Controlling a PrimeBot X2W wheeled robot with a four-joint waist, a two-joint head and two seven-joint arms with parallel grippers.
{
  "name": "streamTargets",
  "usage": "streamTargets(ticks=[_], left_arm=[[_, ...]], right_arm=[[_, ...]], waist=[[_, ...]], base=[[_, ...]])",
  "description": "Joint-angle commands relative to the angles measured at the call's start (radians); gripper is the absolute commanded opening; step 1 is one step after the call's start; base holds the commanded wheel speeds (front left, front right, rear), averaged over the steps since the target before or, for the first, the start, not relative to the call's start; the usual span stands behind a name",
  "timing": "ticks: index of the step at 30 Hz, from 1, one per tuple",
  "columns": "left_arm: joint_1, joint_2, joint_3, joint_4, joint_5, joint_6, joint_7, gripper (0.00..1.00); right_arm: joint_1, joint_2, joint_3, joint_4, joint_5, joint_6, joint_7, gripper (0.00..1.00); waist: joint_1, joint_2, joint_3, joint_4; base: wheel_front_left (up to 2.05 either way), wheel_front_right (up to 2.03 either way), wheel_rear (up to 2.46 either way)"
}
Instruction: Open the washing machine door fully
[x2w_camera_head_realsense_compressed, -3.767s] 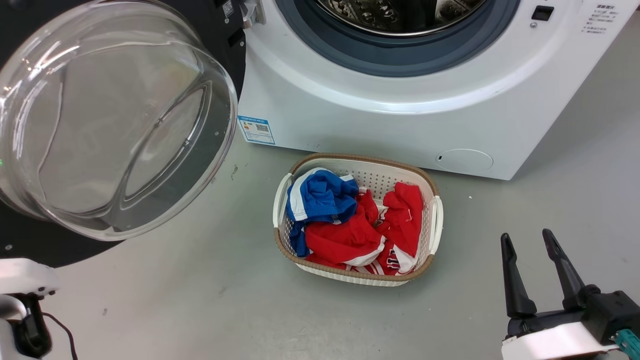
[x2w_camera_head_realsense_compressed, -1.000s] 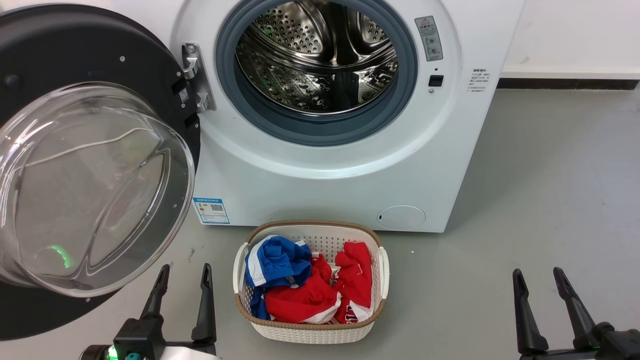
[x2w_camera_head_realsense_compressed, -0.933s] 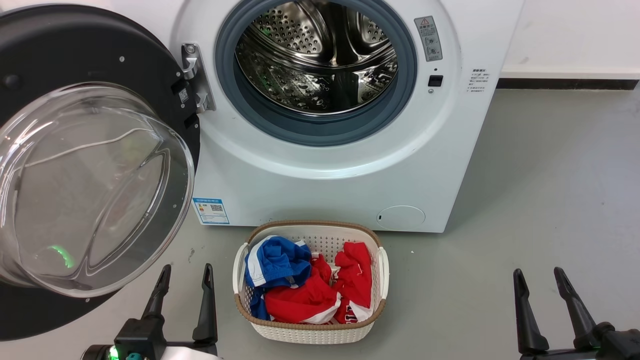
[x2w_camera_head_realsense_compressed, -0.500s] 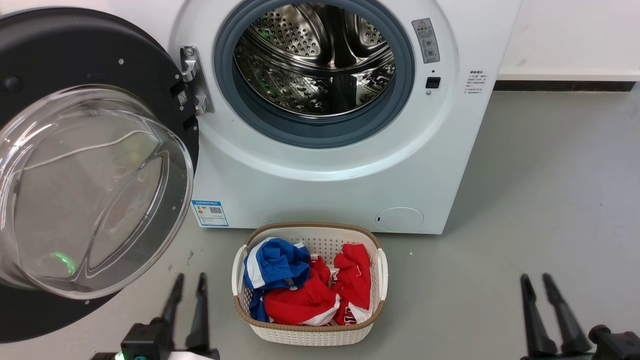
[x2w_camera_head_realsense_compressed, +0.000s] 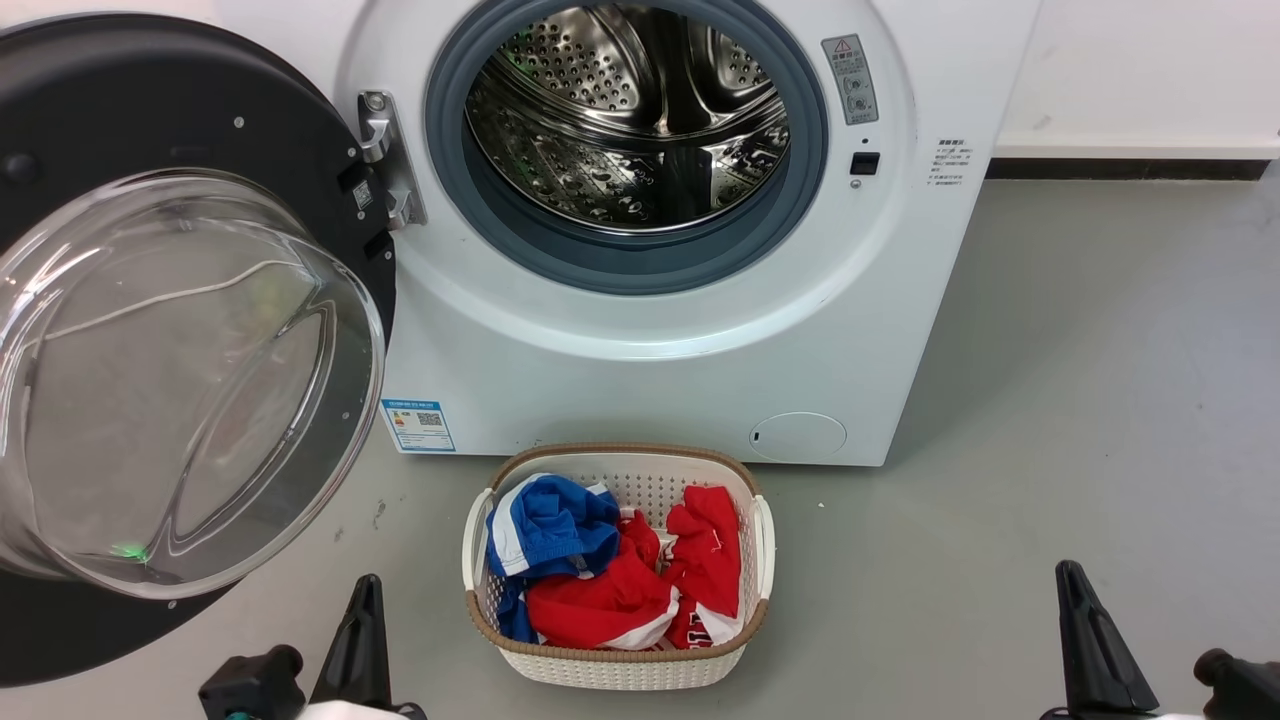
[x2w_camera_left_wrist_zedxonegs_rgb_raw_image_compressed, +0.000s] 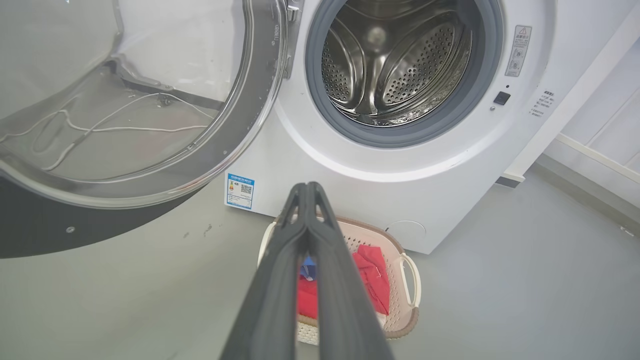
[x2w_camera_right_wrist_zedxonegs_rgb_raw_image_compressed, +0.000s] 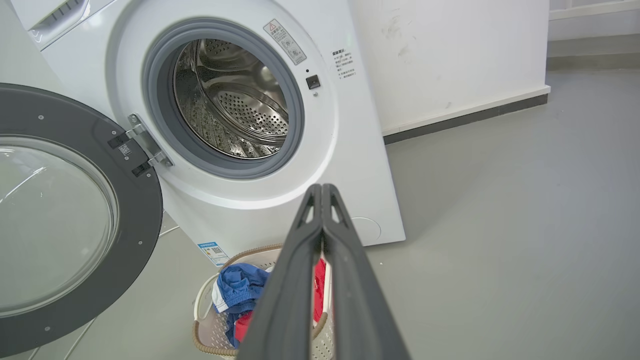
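The door (x2w_camera_head_realsense_compressed: 185, 370) hangs swung wide on its metal hinge (x2w_camera_head_realsense_compressed: 385, 160), up and to the left of the left fingers (x2w_camera_left_wrist_zedxonegs_rgb_raw_image_compressed: 280, 280) and well apart from them. Those fingers are pressed together on nothing, and so are the right fingers (x2w_camera_right_wrist_zedxonegs_rgb_raw_image_compressed: 297, 280). The opening step looks about finished: the perforated steel drum (x2w_camera_head_realsense_compressed: 640, 110) ahead is fully exposed. Any last move would be a gentle nudge on the glossy black rim, not the bulging clear glass, which is likely slippery. A white latticed basket (x2w_camera_head_realsense_compressed: 765, 530) of clothes (x2w_camera_head_realsense_compressed: 600, 600) sits between the two pairs of fingers.
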Motion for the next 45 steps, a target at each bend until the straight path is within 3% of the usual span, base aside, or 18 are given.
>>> streamTargets(ticks=[1, 20, 45], left_arm=[[-0.034, 0.000, 0.007, -0.011, -0.051, -0.007, 0.010, 0.00], [-0.088, 0.000, 0.038, 0.017, -0.403, -0.035, 0.096, 0.00], [-0.135, 0.000, 0.067, 0.043, -0.719, -0.060, 0.174, 0.00]], right_arm=[[-0.034, -0.010, 0.001, -0.006, 0.054, 0.000, 0.009, 0.00], [-0.106, -0.024, 0.001, 0.048, 0.411, 0.000, 0.081, 0.00], [-0.172, -0.029, -0.008, 0.097, 0.723, 0.000, 0.154, 0.00]], waist=[[0.0000, 0.0000, 0.000, 0.000], [0.0000, 0.0000, 0.006, -0.005], [0.0000, 0.0000, 0.012, -0.009]], base=[[0.00, 0.00, 0.00], [0.00, 0.00, 0.00], [0.00, 0.00, 0.00]])
